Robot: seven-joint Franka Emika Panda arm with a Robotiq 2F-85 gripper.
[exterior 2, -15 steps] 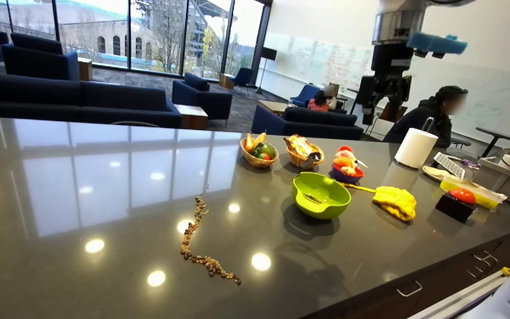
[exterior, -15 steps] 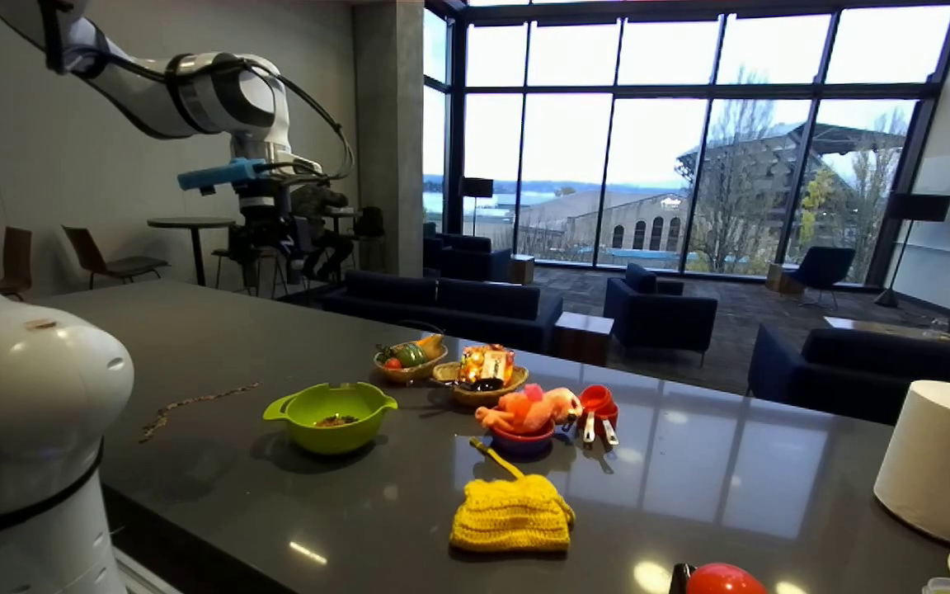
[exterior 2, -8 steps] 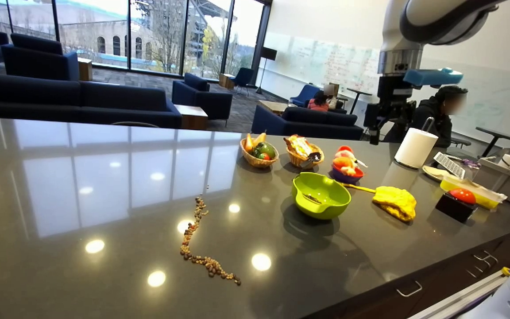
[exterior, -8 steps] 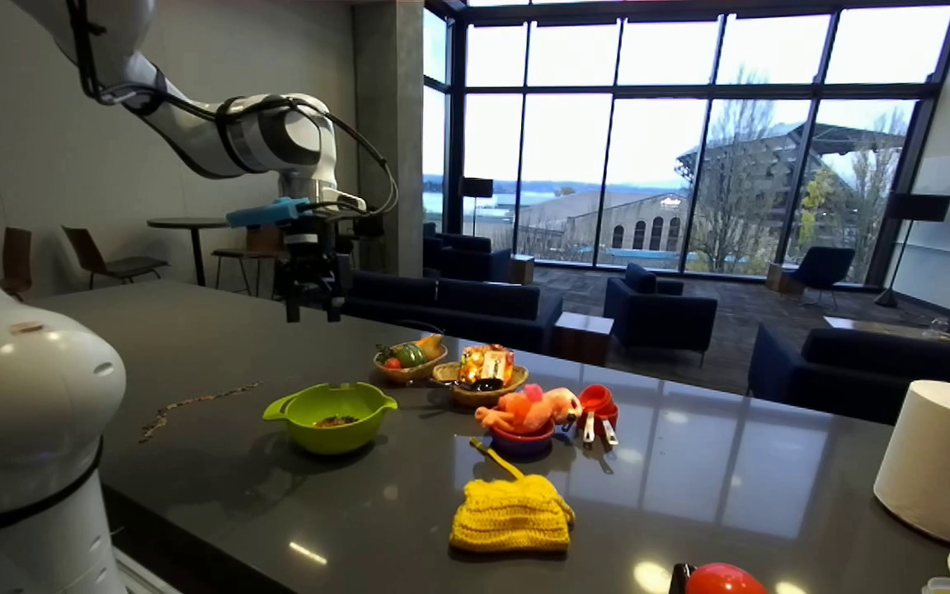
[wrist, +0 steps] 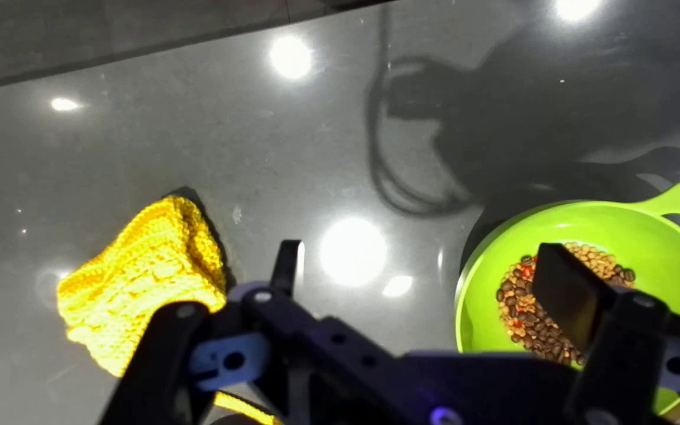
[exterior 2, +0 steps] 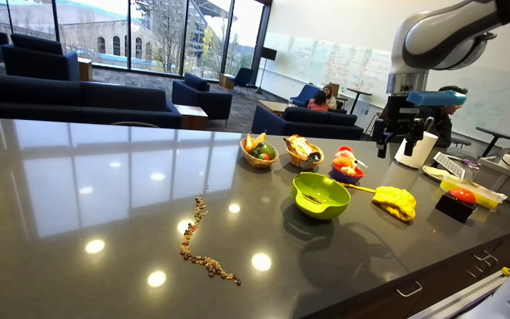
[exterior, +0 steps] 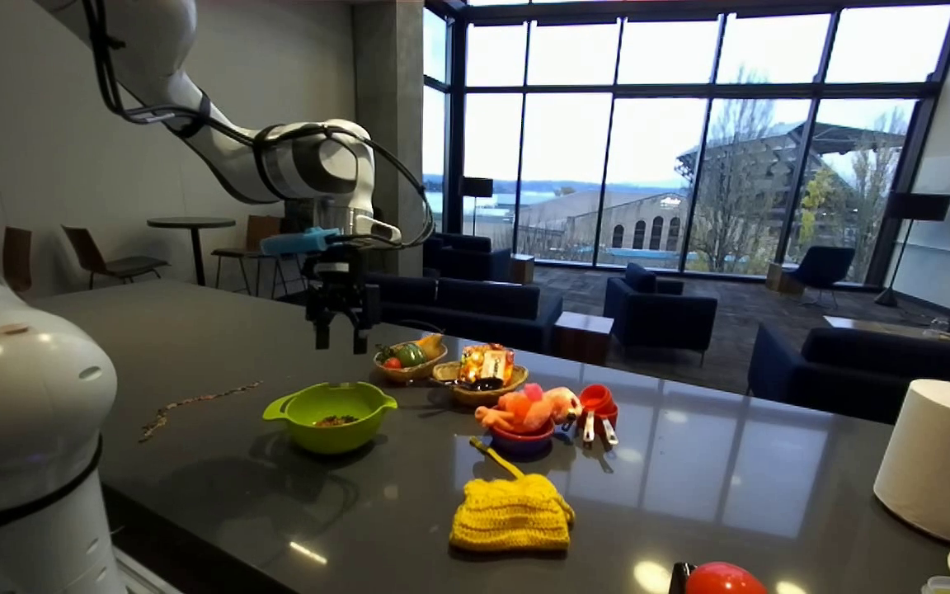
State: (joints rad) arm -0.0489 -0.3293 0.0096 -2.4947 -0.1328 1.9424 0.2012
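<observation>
A robot claw (exterior: 341,340) hangs in the air above a dark, glossy counter (exterior: 384,528), pointing down. It is released: its two fingers stand wide apart with nothing between them, and it touches nothing.

From the centre of the wrist view, a lime-green bowl (wrist: 664,271) sits upright at four o'clock, holding brown, tan and red beans (wrist: 520,301); one fingertip blocks part of them from sight. At eight o'clock lies a crumpled yellow knit (wrist: 145,277). In an exterior view, the bowl shows at six o'clock from the claw, and a basket (exterior: 413,374) between three and four. A winding trail (exterior 2: 186,249) of beans lies on the counter, at eight o'clock from the bowl in an exterior view.

The step in hand looks like an empty-handed approach, with no contact made. From this height, touching either the bowl or the knit would seem to call for a sideways shift and further lowering.

Compared with a second ago, the claw is lower in both exterior views and appears nearer the bowl. Bowl, knit and trail look unmoved.
</observation>
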